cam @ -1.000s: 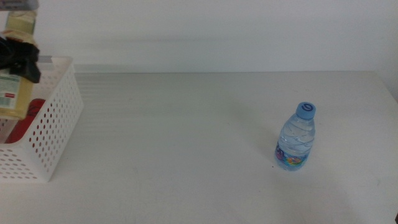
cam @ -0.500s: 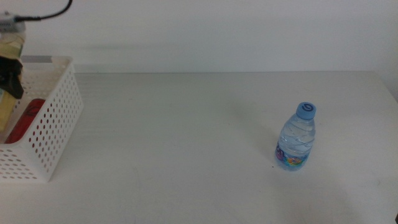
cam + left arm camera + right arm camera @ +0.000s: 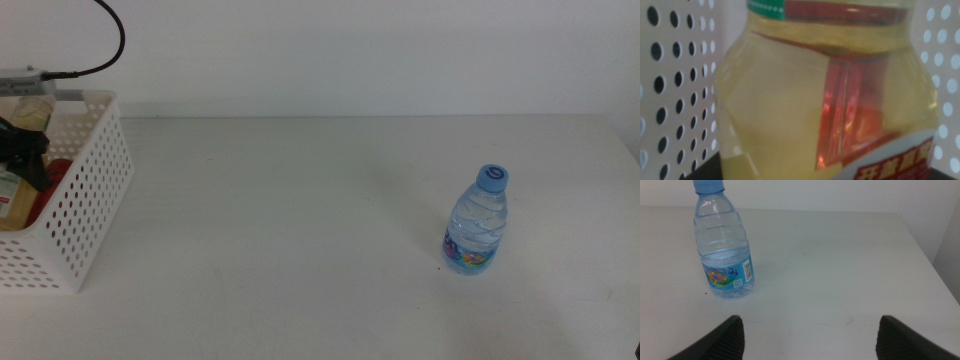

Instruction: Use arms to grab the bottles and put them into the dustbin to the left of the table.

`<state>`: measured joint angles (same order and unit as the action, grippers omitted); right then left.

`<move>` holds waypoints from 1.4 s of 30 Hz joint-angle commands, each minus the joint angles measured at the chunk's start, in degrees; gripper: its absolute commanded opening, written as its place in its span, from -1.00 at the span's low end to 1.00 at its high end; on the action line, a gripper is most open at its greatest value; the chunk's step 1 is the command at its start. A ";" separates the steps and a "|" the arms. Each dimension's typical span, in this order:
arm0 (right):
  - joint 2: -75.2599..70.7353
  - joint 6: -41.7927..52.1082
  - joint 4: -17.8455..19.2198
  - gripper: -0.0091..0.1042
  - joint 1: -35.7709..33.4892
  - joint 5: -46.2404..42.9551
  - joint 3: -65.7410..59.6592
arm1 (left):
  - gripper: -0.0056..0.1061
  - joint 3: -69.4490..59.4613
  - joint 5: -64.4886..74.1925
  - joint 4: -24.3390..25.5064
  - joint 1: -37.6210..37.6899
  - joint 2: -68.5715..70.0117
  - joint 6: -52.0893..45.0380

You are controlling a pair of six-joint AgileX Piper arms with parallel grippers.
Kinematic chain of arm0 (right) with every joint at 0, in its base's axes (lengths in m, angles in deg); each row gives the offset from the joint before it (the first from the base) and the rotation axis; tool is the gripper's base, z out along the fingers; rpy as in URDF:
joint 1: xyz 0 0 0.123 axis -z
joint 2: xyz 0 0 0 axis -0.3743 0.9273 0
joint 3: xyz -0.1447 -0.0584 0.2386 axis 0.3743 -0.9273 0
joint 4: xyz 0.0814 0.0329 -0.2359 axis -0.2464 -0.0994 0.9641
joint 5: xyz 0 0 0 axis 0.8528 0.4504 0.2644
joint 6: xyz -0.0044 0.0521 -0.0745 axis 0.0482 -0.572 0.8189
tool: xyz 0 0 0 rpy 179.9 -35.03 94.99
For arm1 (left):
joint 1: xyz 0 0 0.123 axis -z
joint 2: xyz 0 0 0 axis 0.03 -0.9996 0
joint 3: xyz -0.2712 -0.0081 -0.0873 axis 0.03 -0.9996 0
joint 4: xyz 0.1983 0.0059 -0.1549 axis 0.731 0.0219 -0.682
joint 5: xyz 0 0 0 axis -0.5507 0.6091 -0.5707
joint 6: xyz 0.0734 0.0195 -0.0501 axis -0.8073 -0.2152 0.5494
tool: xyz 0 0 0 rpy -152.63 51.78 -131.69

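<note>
The left gripper [image 3: 25, 158] has sunk into the dustbin [image 3: 85, 200] at the table's [image 3: 300, 220] left, still clamping the yellow bottle [image 3: 825, 95], so release seems near. One red can [image 3: 50, 185] lies inside. One water bottle [image 3: 476, 222] remains, before the right gripper [image 3: 810, 335], spread wide.

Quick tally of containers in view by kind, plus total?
Clear plastic bottles: 2, the yellow-liquid bottle in the white perforated dustbin and the blue-capped water bottle on the table.
Red cans: 1, the red can in the dustbin.
Total: 3.
</note>
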<state>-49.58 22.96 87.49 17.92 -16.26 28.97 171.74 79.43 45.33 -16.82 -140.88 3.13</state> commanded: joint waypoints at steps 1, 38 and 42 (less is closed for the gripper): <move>-1.55 0.57 0.39 0.68 0.31 -3.95 0.39 | -0.46 2.44 -2.12 -1.39 0.05 3.83 -0.08; -1.55 0.57 0.39 0.68 0.31 -3.95 0.39 | 0.58 -4.36 -11.21 -1.04 18.56 25.02 5.88; -1.55 0.57 0.39 0.68 0.31 -3.95 0.39 | 0.58 -11.72 -17.55 -0.88 23.30 31.86 5.77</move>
<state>-49.58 22.96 87.49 17.92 -16.26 28.97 161.09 67.11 44.76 4.78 -114.08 8.15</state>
